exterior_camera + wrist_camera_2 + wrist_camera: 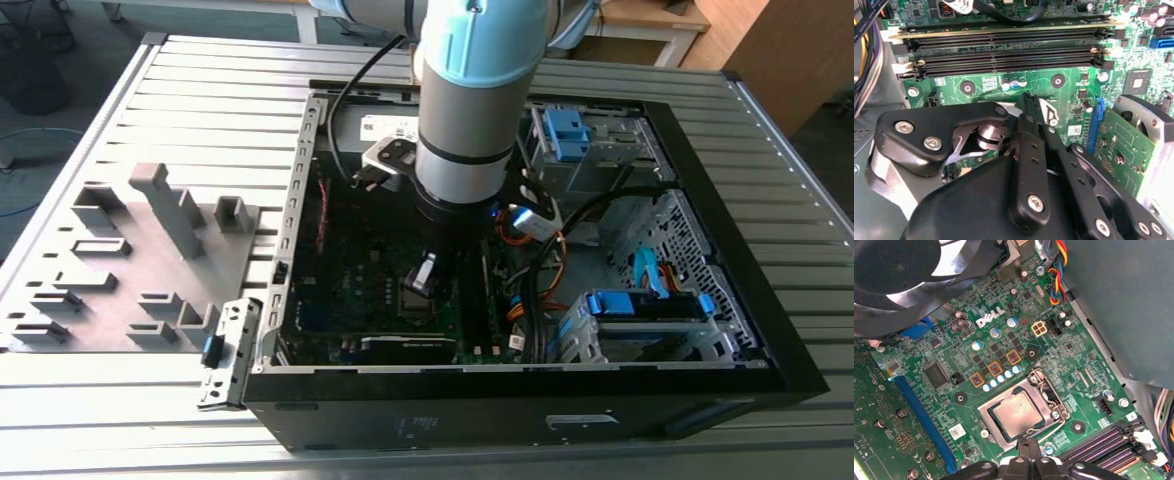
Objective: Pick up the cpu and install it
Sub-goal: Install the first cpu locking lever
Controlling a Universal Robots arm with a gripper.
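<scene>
First wrist view: one cpu (pixel 1016 415) is seen lying flat in the single socket frame (pixel 1055 401) on the green motherboard (pixel 1069 352), its silver-grey top facing up. The gripper (pixel 1030 447) is placed just beside the cpu's near edge. Its two fingers (pixel 1022 456) are drawn together to a narrow slit, and nothing is held between them. Three orange-rimmed square components (pixel 994 368) are lined up beside the socket, and one black fan (pixel 894 265) is seen further off.

Four long dark memory slots (pixel 1004 52) are counted in the second wrist view, running side by side past the gripper (pixel 1029 102), whose black linkage is seen in the foreground.

One open computer case (pixel 721 260) is shown in the exterior view, laid flat on a ribbed metal table (pixel 134 420). The one arm (pixel 474 90) is lowered straight into it, with the gripper (pixel 424 275) down at the motherboard. Two blue drive brackets (pixel 647 305) are fitted at the case's side toward the exterior view's right. One grey fixture plate (pixel 120 260) with upright blocks is set on the table, toward the exterior view's left.
</scene>
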